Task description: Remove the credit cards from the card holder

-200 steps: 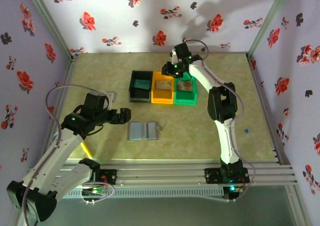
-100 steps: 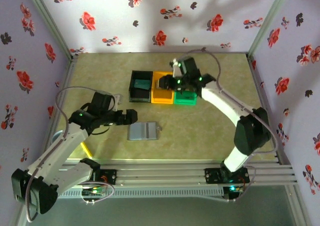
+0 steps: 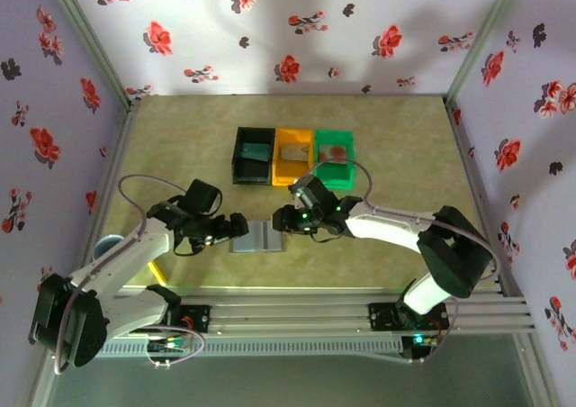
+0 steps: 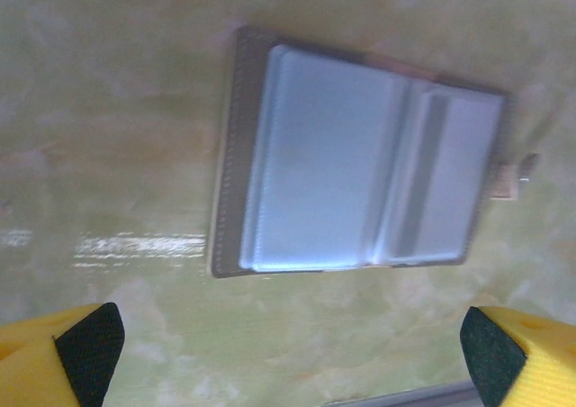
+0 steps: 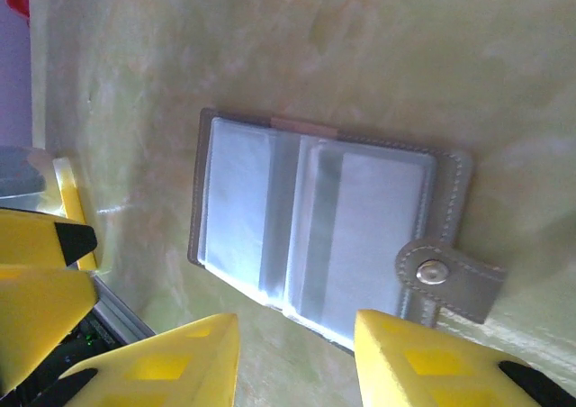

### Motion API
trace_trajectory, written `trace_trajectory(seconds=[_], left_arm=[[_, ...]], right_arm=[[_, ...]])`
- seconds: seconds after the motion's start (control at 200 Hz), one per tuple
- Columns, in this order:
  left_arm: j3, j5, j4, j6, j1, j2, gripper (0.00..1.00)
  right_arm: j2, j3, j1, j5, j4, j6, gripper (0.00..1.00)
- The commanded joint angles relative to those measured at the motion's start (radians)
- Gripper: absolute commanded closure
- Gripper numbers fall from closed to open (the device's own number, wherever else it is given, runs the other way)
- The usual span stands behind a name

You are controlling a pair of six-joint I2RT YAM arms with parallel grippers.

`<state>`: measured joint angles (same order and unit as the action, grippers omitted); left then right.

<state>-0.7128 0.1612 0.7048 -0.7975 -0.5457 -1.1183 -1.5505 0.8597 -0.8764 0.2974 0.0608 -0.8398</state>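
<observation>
Grey stitched card holder [image 3: 259, 236] lies open and flat on the table [image 3: 405, 137], between the 2 grippers. The left gripper [image 3: 236, 225] at its left edge is spread wide and empty; the right gripper [image 3: 281, 220] over its tab [image 5: 441, 276] side is partly open, gripping nothing. Beyond the holder, the credit cards [image 3: 290, 153] sit in 3 bins [image 3: 292, 181].

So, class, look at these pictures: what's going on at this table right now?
The card holder lies open and flat on the table, and its clear sleeves look empty. The left gripper hangs wide open at its left edge. The right gripper, open and holding nothing, hangs at its right edge. Behind them, the black bin, orange bin and green bin each appear to hold one of the credit cards.
</observation>
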Motion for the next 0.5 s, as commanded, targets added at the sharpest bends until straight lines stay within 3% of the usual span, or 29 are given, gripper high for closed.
trace_trajectory(seconds=[0.0, 0.495], left_arm=[[0.009, -0.098, 0.058, -0.081, -0.022, -0.025, 0.0], [-0.024, -0.15, 0.071, -0.155, -0.115, -0.263, 0.0]], right_arm=[[0.018, -0.031, -0.037, -0.1, -0.069, -0.077, 0.6], [-0.078, -0.045, -0.1, -0.214, -0.084, -0.168, 0.58]])
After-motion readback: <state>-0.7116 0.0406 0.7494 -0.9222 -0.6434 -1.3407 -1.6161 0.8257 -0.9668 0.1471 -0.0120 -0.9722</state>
